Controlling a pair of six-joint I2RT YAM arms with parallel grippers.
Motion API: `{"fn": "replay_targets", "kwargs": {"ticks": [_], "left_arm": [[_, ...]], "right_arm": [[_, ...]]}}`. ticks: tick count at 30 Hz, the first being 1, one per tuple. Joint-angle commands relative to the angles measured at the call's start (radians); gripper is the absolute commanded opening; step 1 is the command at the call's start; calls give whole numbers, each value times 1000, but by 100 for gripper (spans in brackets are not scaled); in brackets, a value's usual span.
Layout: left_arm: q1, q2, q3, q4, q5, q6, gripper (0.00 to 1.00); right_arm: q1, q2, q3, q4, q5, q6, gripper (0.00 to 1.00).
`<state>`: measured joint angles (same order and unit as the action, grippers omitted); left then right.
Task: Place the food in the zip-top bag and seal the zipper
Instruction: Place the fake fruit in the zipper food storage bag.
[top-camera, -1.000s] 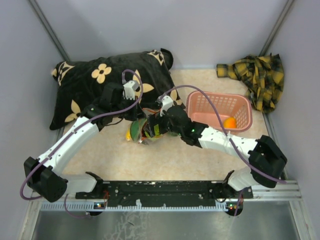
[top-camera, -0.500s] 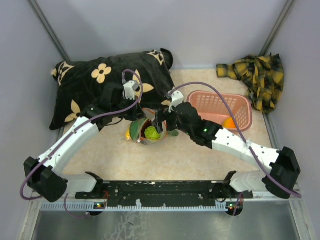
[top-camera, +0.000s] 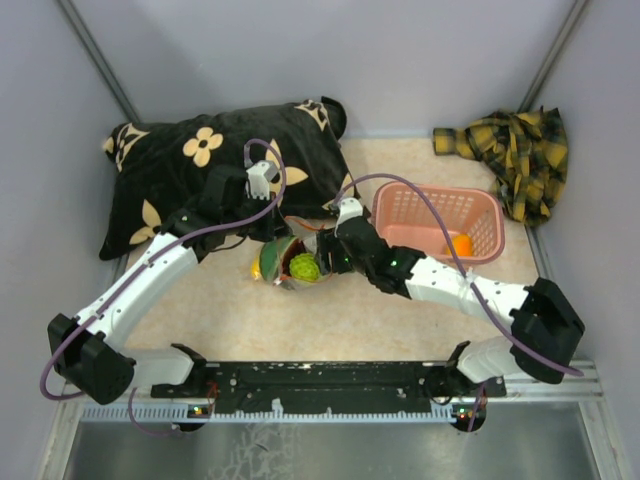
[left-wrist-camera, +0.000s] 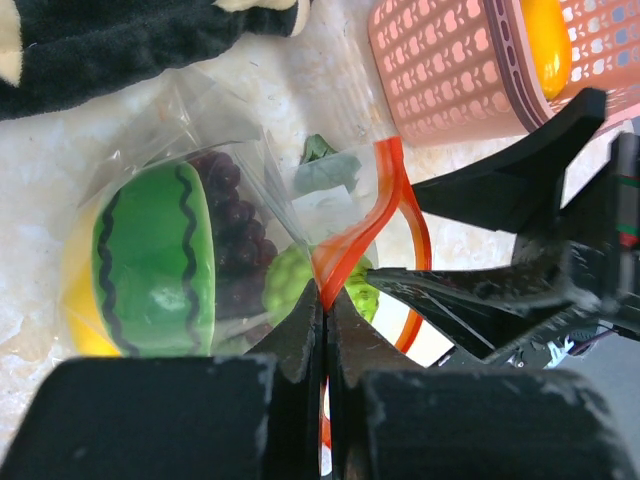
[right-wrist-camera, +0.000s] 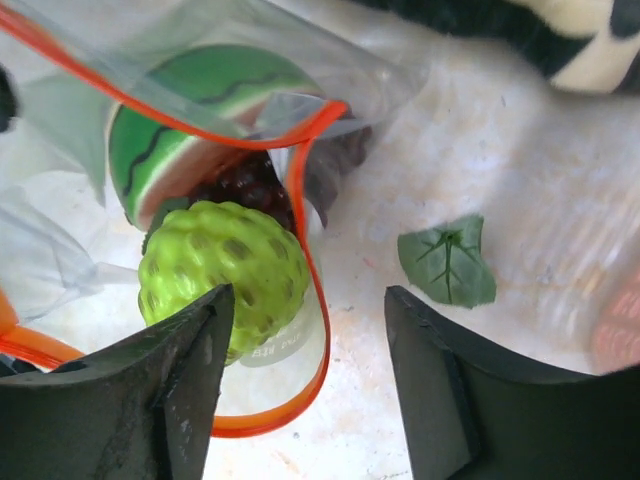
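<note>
Beige, speckled stone-look tabletop (top-camera: 240, 315) carries everything we see. The biggest thing on it is the black velvety pillow with cream flower prints (top-camera: 215, 170), lying at about 10 o'clock from the table's middle in the top view. Next in size, the crumpled yellow-and-black plaid cloth (top-camera: 515, 150) sits in the far corner at 2 o'clock. The pink plastic lattice basket (top-camera: 432, 188) stands at 3 o'clock of the bag, with a yellow-orange oval toy piece (top-camera: 460, 245) inside it. The clear flexible zip-top bag (left-wrist-camera: 215, 125) lies near the table's middle, just off the pillow's 5 o'clock edge, its mouth gaping toward 3 o'clock. We see the left gripper (left-wrist-camera: 326, 300) clenched on the thin red-orange zipper strip (left-wrist-camera: 350, 235), jaws pressed together with the strip pinched between them. The right gripper (right-wrist-camera: 308, 300) is closing, its jaws coming in around the bag's mouth and grasping nothing yet. Inside the bag we make out a green striped toy watermelon wedge (right-wrist-camera: 185, 105), a yellow piece (left-wrist-camera: 75, 300) showing at the wedge's 9 o'clock edge in the left wrist view, and a dark purple grape cluster (left-wrist-camera: 228, 240). The bumpy round green ball (right-wrist-camera: 220, 270) rests in the bag's mouth, ringed by the zipper strip, just beside the right gripper's 9 o'clock finger. The dark green leafy piece (right-wrist-camera: 448, 262) lies flat on the tabletop outside the bag, at 3 o'clock of the ball in the right wrist view.
</note>
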<state>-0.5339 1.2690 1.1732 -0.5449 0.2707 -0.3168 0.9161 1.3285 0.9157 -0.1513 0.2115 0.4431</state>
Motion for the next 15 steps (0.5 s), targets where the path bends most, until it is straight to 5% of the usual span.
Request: {"fn": "replay_targets", "kwargs": {"ticks": [1,8,13,15], "left_arm": [[3,-25,-4,36,16,7,0],[2,-25,-5,36,13,7,0],[3,-24,-4,36,11,8,0],[2,-25,-4,36,6,8,0]], "right_arm": [[11,26,-2,56,19,52,51],[10,8,-28,80,41,67,41],[10,7,17,16,46,64,0],[11,-6,59,-38,56,52,0]]}}
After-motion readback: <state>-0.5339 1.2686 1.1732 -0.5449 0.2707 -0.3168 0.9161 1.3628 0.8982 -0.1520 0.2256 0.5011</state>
